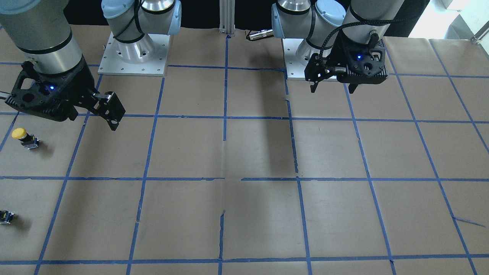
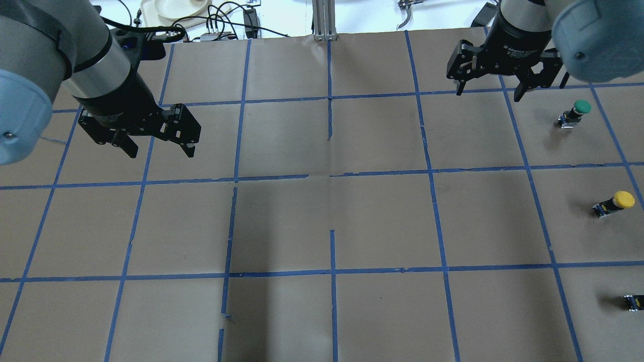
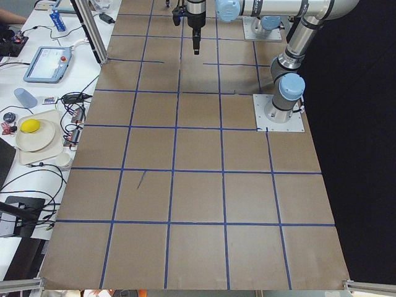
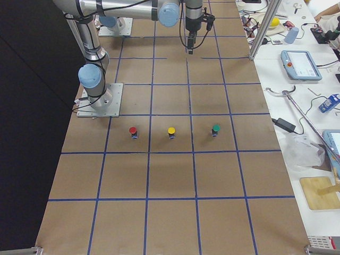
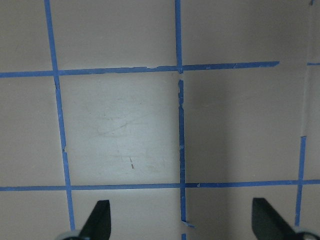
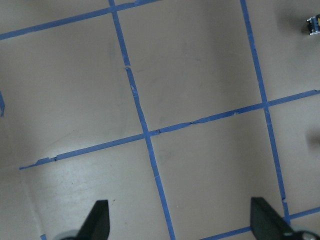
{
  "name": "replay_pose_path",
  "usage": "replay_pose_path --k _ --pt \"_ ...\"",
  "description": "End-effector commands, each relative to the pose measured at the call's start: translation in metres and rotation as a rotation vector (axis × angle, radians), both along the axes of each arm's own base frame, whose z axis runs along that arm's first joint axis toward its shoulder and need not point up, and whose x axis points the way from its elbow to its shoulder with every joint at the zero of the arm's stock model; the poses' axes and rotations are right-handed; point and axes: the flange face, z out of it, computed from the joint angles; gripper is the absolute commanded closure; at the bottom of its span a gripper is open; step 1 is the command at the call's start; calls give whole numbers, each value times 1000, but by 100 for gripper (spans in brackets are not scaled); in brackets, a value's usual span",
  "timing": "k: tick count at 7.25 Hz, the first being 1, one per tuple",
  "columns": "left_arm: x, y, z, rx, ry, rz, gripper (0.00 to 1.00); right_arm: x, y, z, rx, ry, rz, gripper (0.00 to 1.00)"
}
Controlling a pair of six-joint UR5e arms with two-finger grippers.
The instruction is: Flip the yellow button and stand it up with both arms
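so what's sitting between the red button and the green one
The yellow button, midway between the red button and green button, seen in the exterior right view.

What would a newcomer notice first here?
Both arms hang over the blue-taped table with the left gripper and the right gripper wide open and empty. Next is the row of three tiny buttons at the robot's right end of the table: the red button, the yellow button in the middle and the green button, all clear of both grippers.
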Motion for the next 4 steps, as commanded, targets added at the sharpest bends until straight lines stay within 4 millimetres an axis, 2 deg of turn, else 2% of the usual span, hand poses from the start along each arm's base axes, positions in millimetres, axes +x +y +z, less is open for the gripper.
replay_pose_path --k 1,2,4 --pt "0 1 1 -2 -1 0 0 17 -12 12 -7 -60 36 0" --pt "0 1 1 -2 0 0 0 17 -17 18 -23 -60 34 0" --pt "3 -1 -1 0 0 2 0 21 -20 10 7 -54 49 0"
